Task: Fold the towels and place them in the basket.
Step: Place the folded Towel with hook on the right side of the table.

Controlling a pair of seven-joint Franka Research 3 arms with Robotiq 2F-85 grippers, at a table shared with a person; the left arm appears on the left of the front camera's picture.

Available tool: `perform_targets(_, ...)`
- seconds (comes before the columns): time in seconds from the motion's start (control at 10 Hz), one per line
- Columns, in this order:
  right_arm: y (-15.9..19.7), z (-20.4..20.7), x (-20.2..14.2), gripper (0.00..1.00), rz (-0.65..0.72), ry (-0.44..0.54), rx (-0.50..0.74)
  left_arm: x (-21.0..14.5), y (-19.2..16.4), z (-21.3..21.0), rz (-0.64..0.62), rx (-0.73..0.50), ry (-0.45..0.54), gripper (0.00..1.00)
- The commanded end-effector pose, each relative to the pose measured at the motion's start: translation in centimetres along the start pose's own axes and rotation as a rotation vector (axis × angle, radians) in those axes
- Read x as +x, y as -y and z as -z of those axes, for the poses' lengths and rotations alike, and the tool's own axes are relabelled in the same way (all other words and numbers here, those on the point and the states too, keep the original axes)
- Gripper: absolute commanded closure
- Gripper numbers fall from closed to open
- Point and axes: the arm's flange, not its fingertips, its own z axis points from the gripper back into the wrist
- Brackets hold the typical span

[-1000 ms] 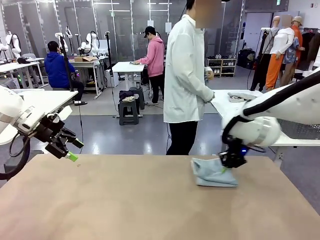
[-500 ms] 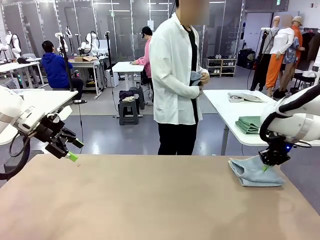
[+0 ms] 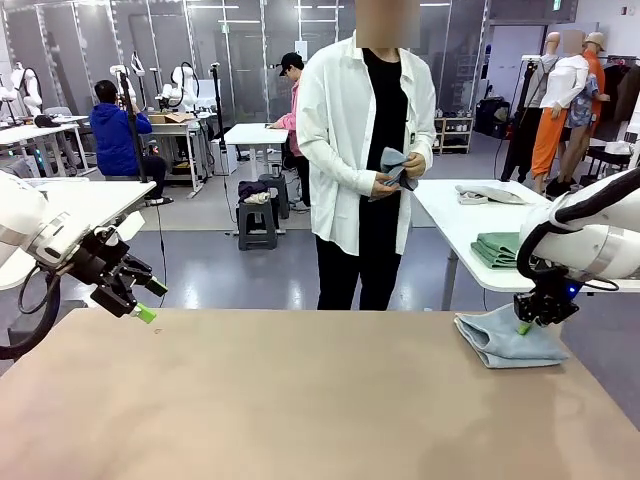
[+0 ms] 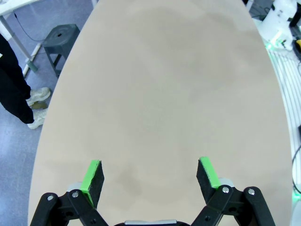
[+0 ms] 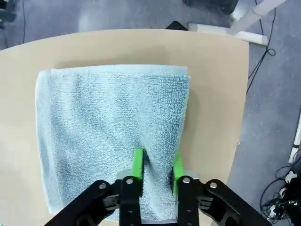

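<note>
One folded towel (image 3: 503, 346) beneath the right end effector (image 3: 523, 327)

2 white arms (image 3: 600, 240), black left pincer (image 4: 149, 162), right pincer (image 5: 157, 155) — green pads (image 4: 91, 174)

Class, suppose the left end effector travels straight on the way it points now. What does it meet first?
Most likely the bare table: the left end effector, jaws open, looks down onto it with nothing between. The exact contact spot is uncertain.

Pale blue towel (image 5: 103, 122), tan table (image 5: 211, 61), black right gripper (image 5: 157, 157), green pads (image 5: 138, 165)
</note>
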Motion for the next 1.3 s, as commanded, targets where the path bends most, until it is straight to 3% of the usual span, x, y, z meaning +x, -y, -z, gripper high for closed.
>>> perform_targets(0.0,-0.1,-0.9,-0.1,0.7,-0.004,0.049,0.008,0.2,0.0,-0.1,-0.008,0.004,-0.009,0.0)
perform_targets(0.1,-0.2,-1.7,-0.2,0.33,-0.001,0.071,-0.006,0.2,0.0,-0.1,-0.008,0.004,-0.009,0.0)
perform_targets(0.2,-0.4,-2.5,-0.4,0.5,0.003,0.086,-0.015,0.2,0.0,-0.1,-0.008,0.004,-0.009,0.0)
perform_targets(0.3,-0.6,-3.5,-0.8,0.13,0.009,0.102,-0.023,0.2,0.0,-0.1,-0.008,0.004,-0.009,0.0)
perform_targets(0.4,-1.1,-5.0,-1.4,0.3,0.014,0.127,-0.025,0.2,0.0,-0.1,-0.008,0.004,-0.009,0.0)
perform_targets(0.5,-1.4,-6.9,-2.2,0.0,0.041,0.161,-0.043,0.2,0.0,-0.1,-0.008,0.004,-0.009,0.0)
perform_targets(0.6,-2.4,-8.8,-3.3,0.1,0.053,0.185,-0.038,0.2,0.0,-0.1,-0.008,0.004,-0.009,0.0)
perform_targets(0.7,-4.4,-11.2,-5.2,0.0,0.067,0.185,-0.004,0.2,0.0,-0.1,-0.008,0.004,-0.009,0.0)
perform_targets(1.2,-13.9,-27.3,-18.6,0.0,-0.036,0.308,0.028,0.2,0.0,-0.1,-0.008,0.004,-0.009,0.0)
